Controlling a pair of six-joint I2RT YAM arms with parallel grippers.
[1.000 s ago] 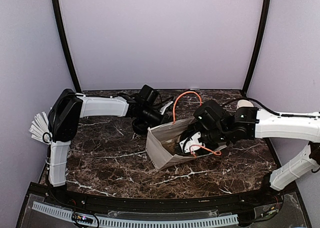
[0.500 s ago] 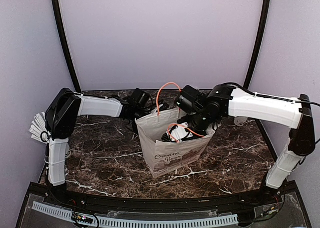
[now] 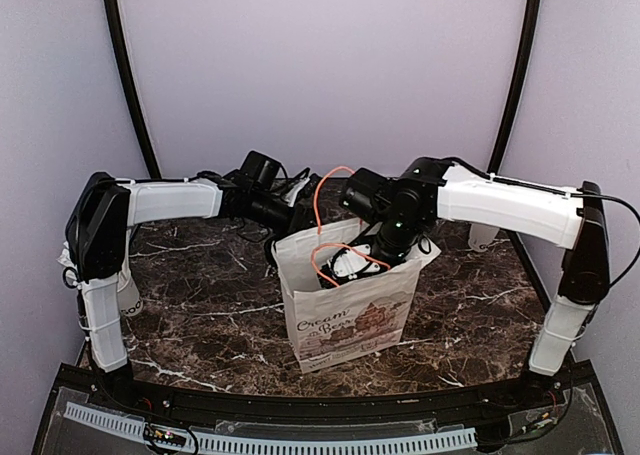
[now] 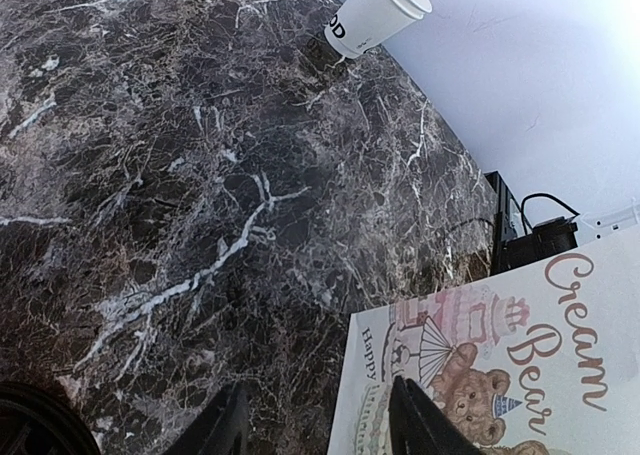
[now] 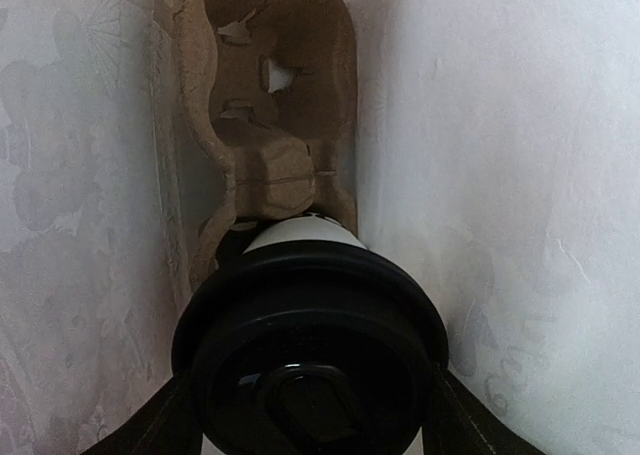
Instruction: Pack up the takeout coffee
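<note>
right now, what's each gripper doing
Left gripper: open, holding nothing, beside the paper bag.
Right gripper: closed on the takeout coffee, inside the bag.

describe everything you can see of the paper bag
The paper bag is white, printed with "Cream Bear" lettering and a teddy bear picture, with thin orange cord handles. It stands upright and open on the dark marble table. The right pincer reaches into it, holding the takeout coffee; a cardboard carrier also sits inside.
</note>
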